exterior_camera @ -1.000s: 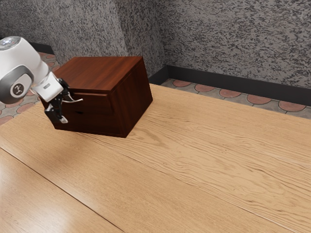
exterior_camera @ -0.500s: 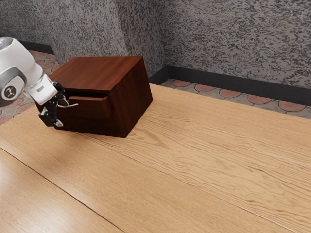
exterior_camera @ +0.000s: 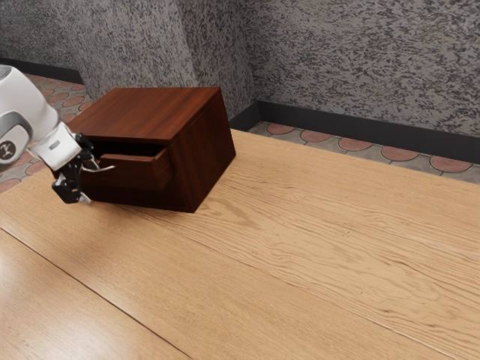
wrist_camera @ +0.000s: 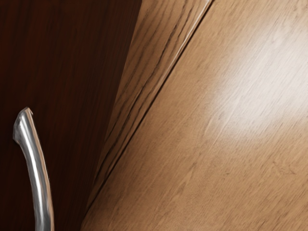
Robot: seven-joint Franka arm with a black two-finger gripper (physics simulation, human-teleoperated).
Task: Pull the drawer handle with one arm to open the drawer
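Drawer (exterior_camera: 133,169) is sticking partway out of the front of the dark wood cabinet (exterior_camera: 161,112), with a dark gap showing above its front panel. That's toward the exterior view's left, at the back corner of the desk (exterior_camera: 300,255). Its thin silver handle (exterior_camera: 99,166) juts out from the drawer front, and the black pincer (exterior_camera: 73,184) sits right at the handle's outer end, angled down toward the desk. Honestly can't tell if the pincer is clamped on the handle or just up against it, it's too small to make out. The white arm (exterior_camera: 22,120) comes in from the exterior view's left edge. In the wrist view the curved shiny handle (wrist_camera: 36,178) stands close in front of the dark drawer panel (wrist_camera: 67,86), with the desk's light oak planks (wrist_camera: 231,134) beside it. Behind the cabinet there's a speckled grey wall (exterior_camera: 360,52) and a floor of reddish tiles (exterior_camera: 397,154).
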